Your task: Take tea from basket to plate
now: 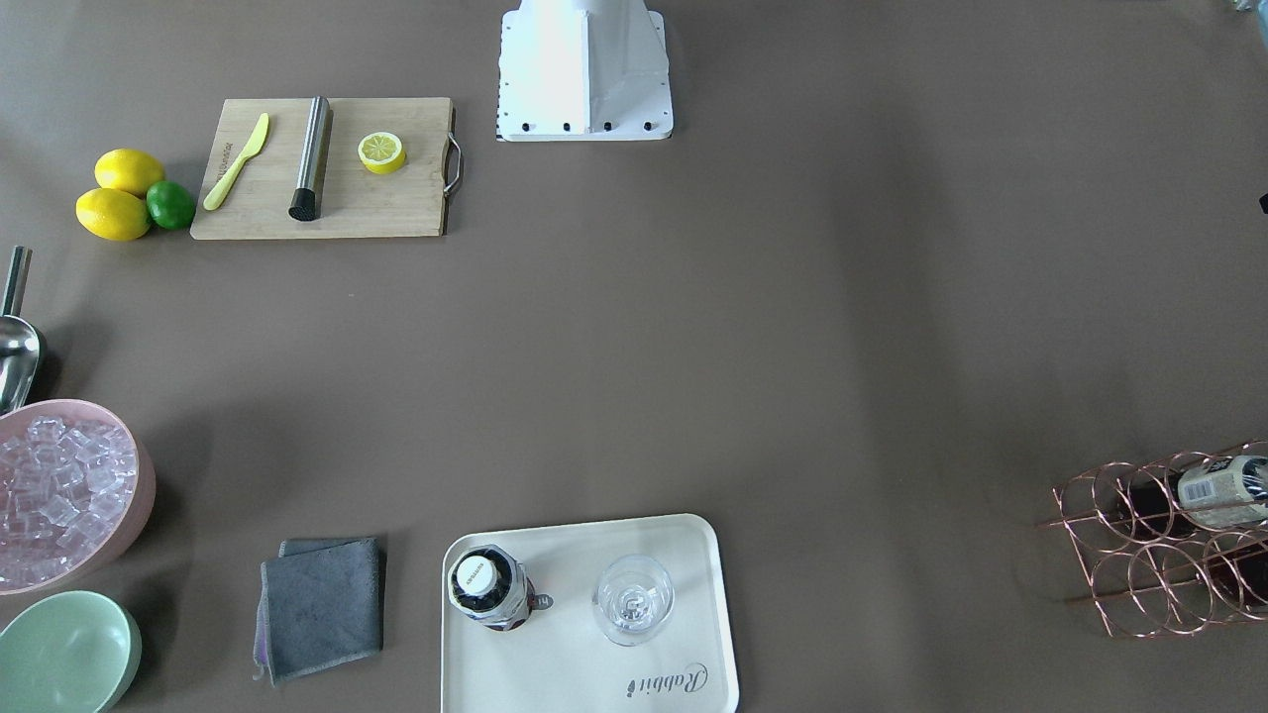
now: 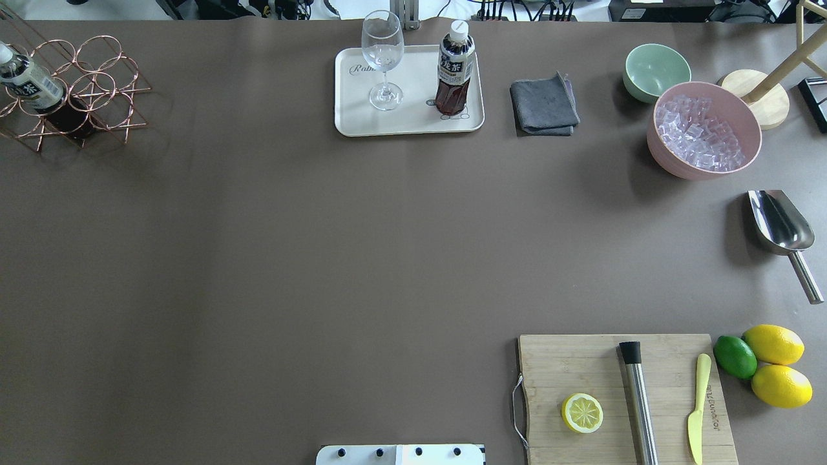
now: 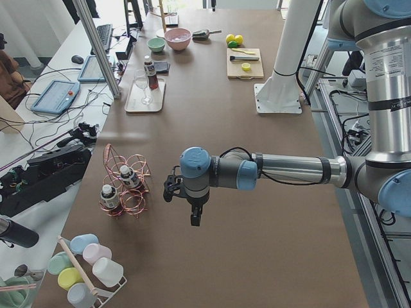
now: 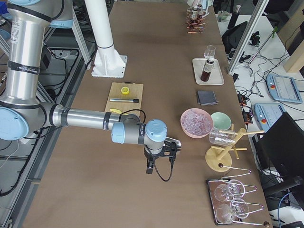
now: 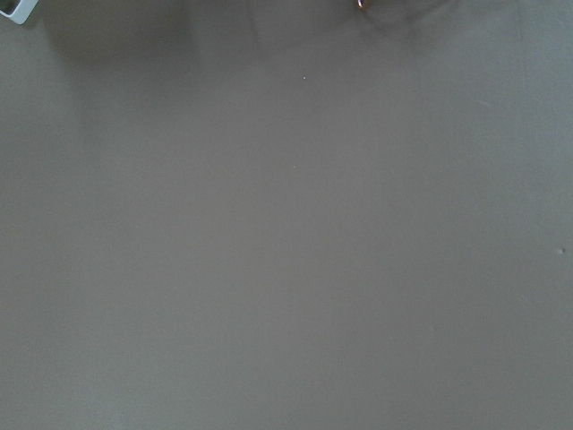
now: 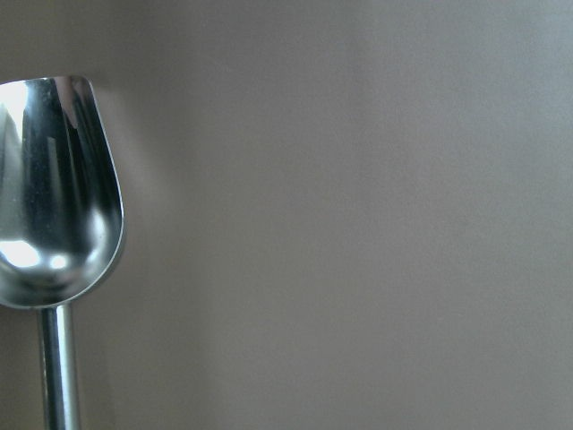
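Nearest, the plate (image 1: 555,654) carries the tea (image 1: 487,588), standing upright next to a glass (image 1: 633,598). A grey cloth (image 1: 322,606) lies just beside the plate. Well apart from the plate, the basket (image 1: 1149,540) holds another bottle (image 1: 1223,490), lying tilted. My left jaws and right jaws both hang over bare table (image 1: 693,347), far from the plate. Only the side views show them, so I cannot tell whether either pair is spread or pressed together.

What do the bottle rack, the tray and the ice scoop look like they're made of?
Rack: thin metal wire, shiny rose-gold finish. Tray: cream, matte, smooth rounded rim, probably plastic or melamine. Scoop: polished steel-like metal, with mirror reflections.
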`<move>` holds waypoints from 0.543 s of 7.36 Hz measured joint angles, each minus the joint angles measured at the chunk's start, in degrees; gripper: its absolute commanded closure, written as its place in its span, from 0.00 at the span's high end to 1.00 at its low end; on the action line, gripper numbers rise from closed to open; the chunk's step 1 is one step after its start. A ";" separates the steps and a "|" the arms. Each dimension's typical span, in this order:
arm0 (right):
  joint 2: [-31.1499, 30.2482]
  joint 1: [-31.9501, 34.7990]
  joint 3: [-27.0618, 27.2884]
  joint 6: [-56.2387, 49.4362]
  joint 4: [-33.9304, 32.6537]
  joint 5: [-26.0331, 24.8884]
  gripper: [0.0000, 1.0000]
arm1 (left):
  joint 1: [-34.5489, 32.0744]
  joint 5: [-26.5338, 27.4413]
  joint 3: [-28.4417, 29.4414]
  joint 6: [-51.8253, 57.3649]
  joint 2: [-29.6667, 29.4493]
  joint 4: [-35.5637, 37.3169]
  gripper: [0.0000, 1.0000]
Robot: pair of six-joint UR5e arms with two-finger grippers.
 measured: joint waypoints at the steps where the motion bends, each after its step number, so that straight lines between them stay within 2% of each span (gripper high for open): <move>1: 0.03 0.07 0.01 -0.01 0.00 -0.07 1.00 | -0.02 -0.02 0.01 -1.18 -0.03 -0.03 0.98; 4: 0.19 0.18 0.16 -0.08 0.00 -0.13 1.00 | -0.03 -0.01 0.03 -1.81 -0.05 -0.04 0.98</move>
